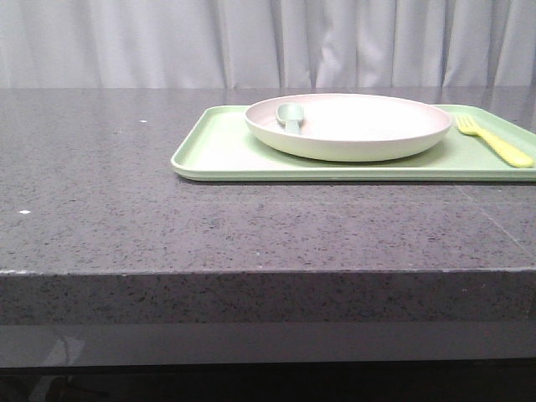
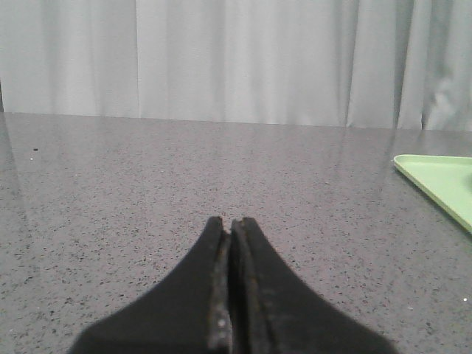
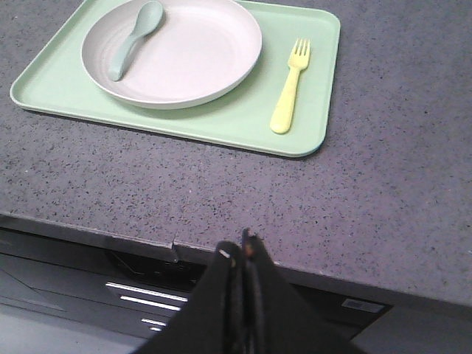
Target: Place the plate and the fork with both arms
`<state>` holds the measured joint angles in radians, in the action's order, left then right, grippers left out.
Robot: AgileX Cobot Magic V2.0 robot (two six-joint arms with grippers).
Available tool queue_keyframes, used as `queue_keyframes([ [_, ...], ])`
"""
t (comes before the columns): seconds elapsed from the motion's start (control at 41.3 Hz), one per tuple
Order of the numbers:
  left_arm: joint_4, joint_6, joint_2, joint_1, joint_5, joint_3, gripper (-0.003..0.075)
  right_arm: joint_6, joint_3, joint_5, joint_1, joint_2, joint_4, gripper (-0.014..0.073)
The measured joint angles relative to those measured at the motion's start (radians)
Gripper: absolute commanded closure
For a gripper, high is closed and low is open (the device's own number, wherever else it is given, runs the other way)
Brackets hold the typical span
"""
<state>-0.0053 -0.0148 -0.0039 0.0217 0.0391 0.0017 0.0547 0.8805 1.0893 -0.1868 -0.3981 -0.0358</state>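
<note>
Both tools, left (image 2: 230, 228) and right (image 3: 240, 247), clenched empty; plate (image 1: 352, 126) light, stiff: pinch rim; fork (image 3: 287, 88) slim, slippery: grip handle

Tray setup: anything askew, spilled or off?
Nothing stands out. The plate sits flat on the green tray, the spoon lies inside the plate, and the fork lies straight on the tray beside it. No spills. Both claws, left and right, are shut and empty.

Tray (image 1: 226, 151) common to all views

Staged test bench, grey speckled countertop (image 1: 126, 209), white curtain backdrop (image 1: 167, 42)
</note>
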Motion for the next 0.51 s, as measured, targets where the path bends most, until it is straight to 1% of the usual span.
queue_keyframes([
  [0.097,0.000,0.000,0.000,0.000,0.000,0.000,0.0741,0.000,-0.024,-0.031,0.002,0.013,0.019,0.0662],
  [0.17,-0.002,0.000,0.000,0.000,0.000,0.000,0.0741,0.000,-0.079,-0.107,0.012,0.044,0.030,0.0662],
  [0.291,-0.002,0.000,0.000,0.000,0.000,0.000,0.0741,0.000,-0.251,-0.324,0.046,0.128,0.036,0.0662],
  [0.388,-0.002,0.000,0.000,0.000,0.000,0.000,0.0741,0.000,-0.424,-0.531,0.081,0.205,0.036,0.0662],
  [0.509,-0.002,0.000,0.000,0.000,0.000,0.000,0.0741,0.000,-0.613,-0.713,0.128,0.290,0.036,0.0662],
])
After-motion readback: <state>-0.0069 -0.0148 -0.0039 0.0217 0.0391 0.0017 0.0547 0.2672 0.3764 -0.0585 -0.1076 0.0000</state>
